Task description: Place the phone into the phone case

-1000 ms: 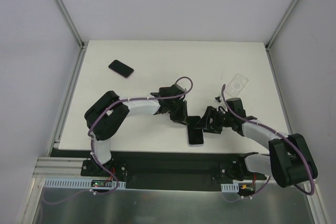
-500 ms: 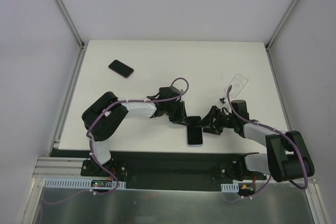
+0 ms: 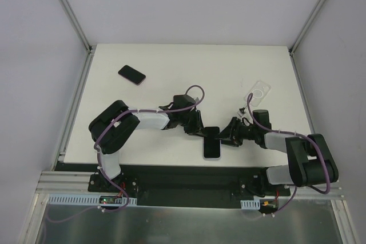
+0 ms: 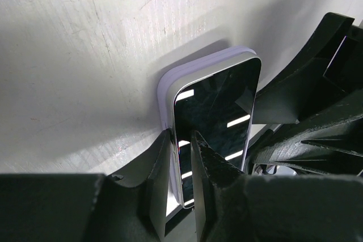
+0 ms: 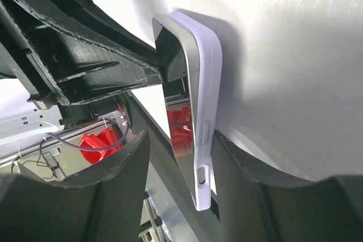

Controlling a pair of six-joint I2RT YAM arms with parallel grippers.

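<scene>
The white table (image 3: 171, 67) is spreading out wide, and near the middle of its front edge the phone (image 3: 213, 148) is lying screen up, sitting on the lavender phone case (image 4: 168, 86). Whether every corner is seated, I cannot tell. A dark second phone (image 3: 131, 74) and a clear case (image 3: 260, 91) are lying well apart at the back. Now the left gripper (image 3: 201, 132) is pinching narrow on one long edge, with one finger on the glass and one outside the case wall, so it is holding phone and case together. From the other side the right gripper (image 3: 224, 136) is straddling them about half-wide, with a gap showing on the screen side. I'm judging the phone to be stiff, slick and scratch-prone and the case rim soft, so the metal long edges look like the best hold, clear of the side buttons (image 5: 202, 134).
</scene>
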